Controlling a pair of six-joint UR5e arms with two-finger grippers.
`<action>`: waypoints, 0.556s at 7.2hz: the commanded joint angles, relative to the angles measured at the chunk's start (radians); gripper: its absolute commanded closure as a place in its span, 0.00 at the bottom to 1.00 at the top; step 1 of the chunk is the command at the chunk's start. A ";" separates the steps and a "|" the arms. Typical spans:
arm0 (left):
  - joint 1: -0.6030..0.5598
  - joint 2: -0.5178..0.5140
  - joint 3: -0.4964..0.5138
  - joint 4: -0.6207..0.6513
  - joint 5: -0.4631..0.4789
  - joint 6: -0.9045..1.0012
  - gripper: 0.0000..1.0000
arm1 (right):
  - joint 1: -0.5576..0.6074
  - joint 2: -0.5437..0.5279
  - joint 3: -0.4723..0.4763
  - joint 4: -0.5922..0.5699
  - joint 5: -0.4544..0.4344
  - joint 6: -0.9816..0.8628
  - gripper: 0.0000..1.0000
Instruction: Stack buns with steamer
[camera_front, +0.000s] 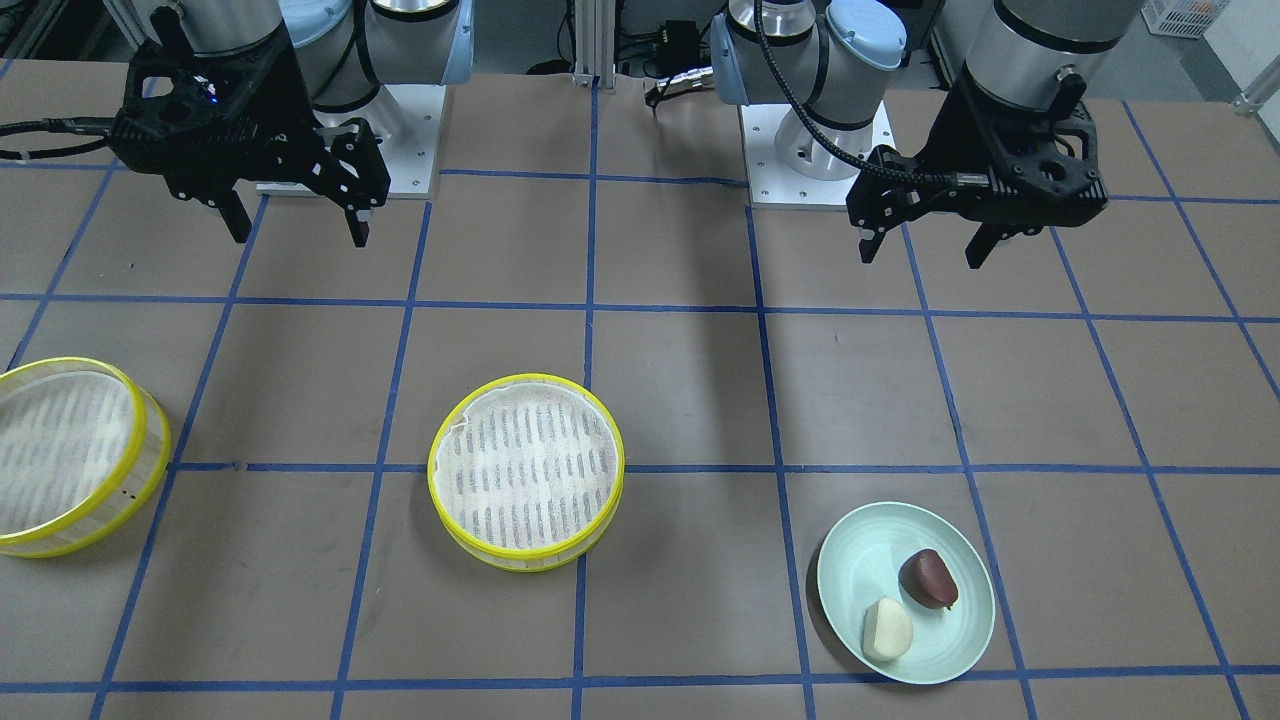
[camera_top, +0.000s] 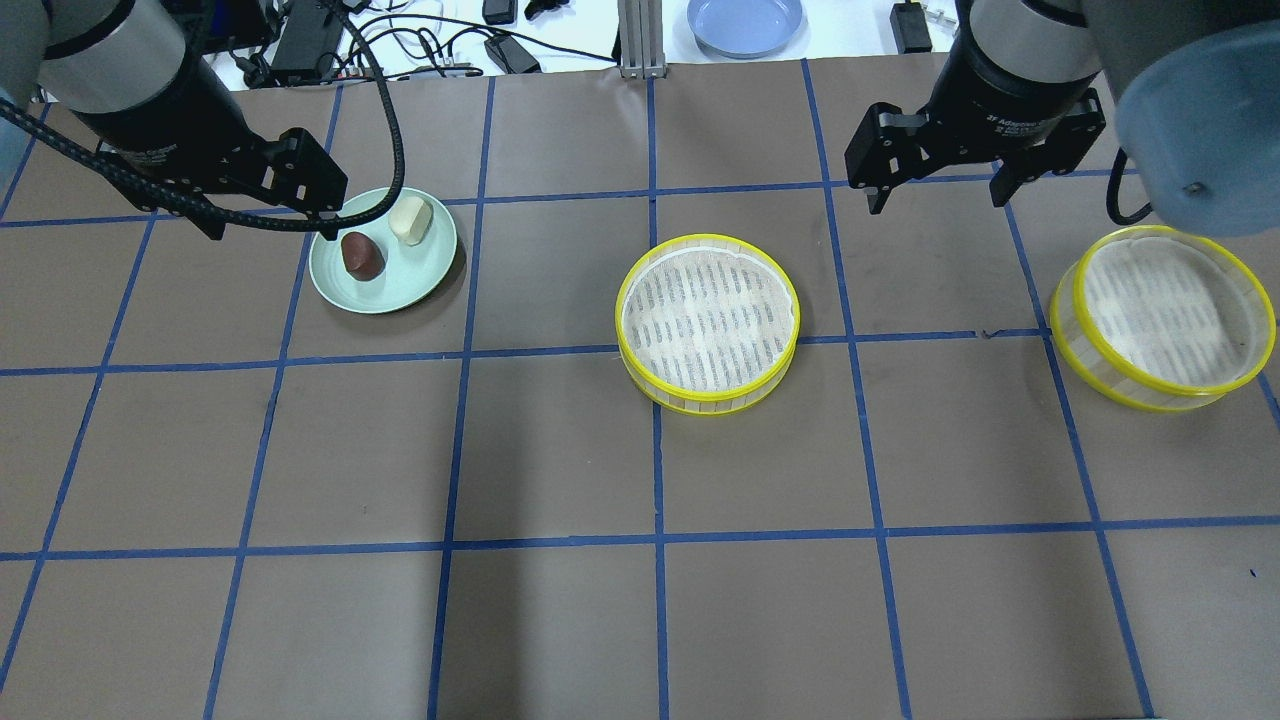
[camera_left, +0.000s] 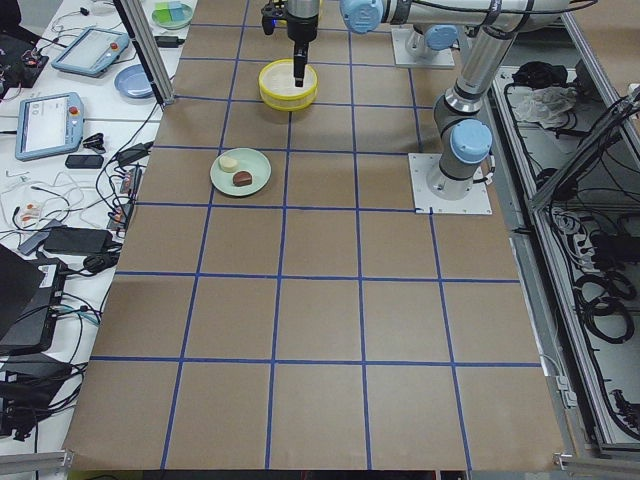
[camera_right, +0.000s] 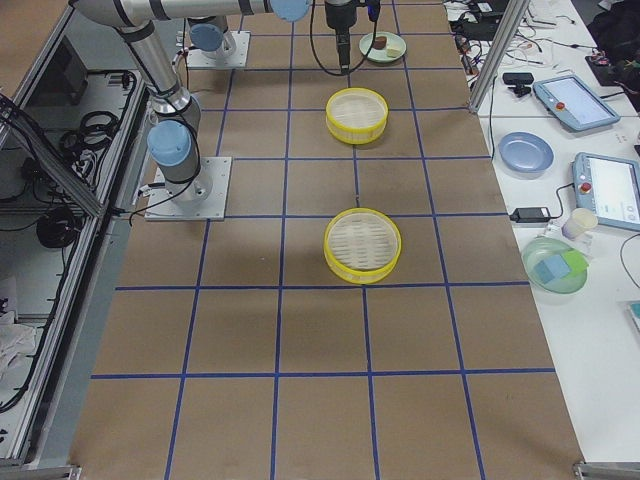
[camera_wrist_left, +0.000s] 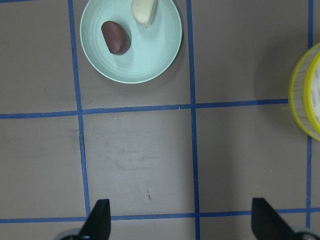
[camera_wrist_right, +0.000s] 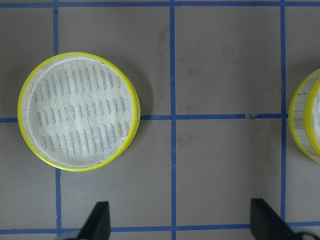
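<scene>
A cream-white bun (camera_front: 887, 630) and a dark reddish-brown bun (camera_front: 929, 579) lie side by side on a pale green plate (camera_front: 850, 540). They also show in the overhead view as the cream bun (camera_top: 411, 219), the brown bun (camera_top: 362, 255) and the plate (camera_top: 400, 290). One yellow-rimmed steamer tray (camera_top: 708, 322) sits mid-table, a second steamer tray (camera_top: 1165, 315) at the right. My left gripper (camera_top: 270, 230) hovers open and empty, high above the table just before the plate (camera_wrist_left: 150, 55). My right gripper (camera_top: 938, 200) hovers open and empty between the two trays, with the middle tray (camera_wrist_right: 79, 117) ahead on its left.
The brown table carries a blue tape grid. A blue plate (camera_top: 745, 20), cables and devices lie on the white bench beyond the far edge. The arm bases (camera_front: 800, 150) stand at the robot's side of the table.
</scene>
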 joint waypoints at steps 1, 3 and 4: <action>-0.001 0.004 0.000 0.000 0.003 0.001 0.00 | 0.000 0.000 0.000 0.011 0.000 -0.002 0.00; 0.001 0.006 -0.002 0.000 0.000 0.002 0.00 | -0.002 0.002 0.000 0.019 -0.006 -0.014 0.00; 0.003 0.004 -0.003 0.000 0.000 0.001 0.00 | -0.029 0.003 -0.002 0.017 -0.038 -0.102 0.00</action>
